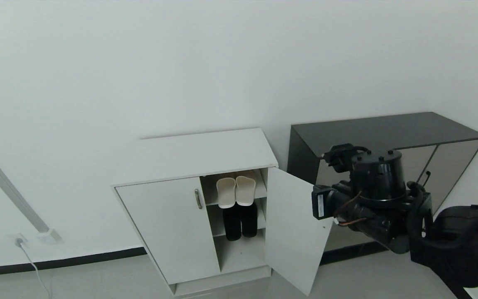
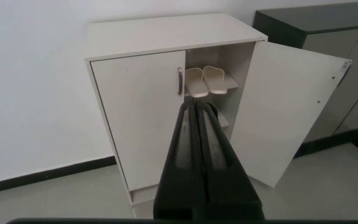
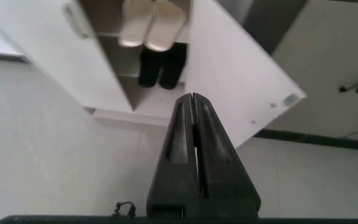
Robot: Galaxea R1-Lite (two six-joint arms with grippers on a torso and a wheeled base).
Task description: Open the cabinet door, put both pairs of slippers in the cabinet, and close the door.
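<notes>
White cabinet [image 1: 206,153] stands against the pale wall, its right door [image 1: 293,224] wide open and its left door [image 1: 168,224] shut, with a small metal handle [image 1: 198,198] at that door's inner edge. Inside the open half, the cream slippers [image 1: 235,191] lie side by side on the upper shelf, their ends jutting past the shelf's front edge; just below them the black slippers [image 1: 240,222] sit as a pair on the middle shelf, also hanging over its edge — both pairs are already in the cabinet, and the door is not yet closed. The right arm [image 1: 371,199] is held up in front of a dark grey cabinet [image 1: 380,131] that stands just to the right of the white one; it is near the free edge of the open door but apart from it. The right gripper [image 3: 194,96] has its two black fingers pressed together with nothing between them, pointing towards the open door and the shelves; the left gripper [image 2: 196,104] is likewise clenched on nothing — its tip points at the seam between the shut door and the open half, apart from the cabinet. Low on the wall to the left, a socket [image 1: 18,240] has a white cable [image 1: 35,270] hanging down towards the grey floor [image 1: 367,278]; a black skirting strip [image 1: 77,259] runs along the foot of the wall.
</notes>
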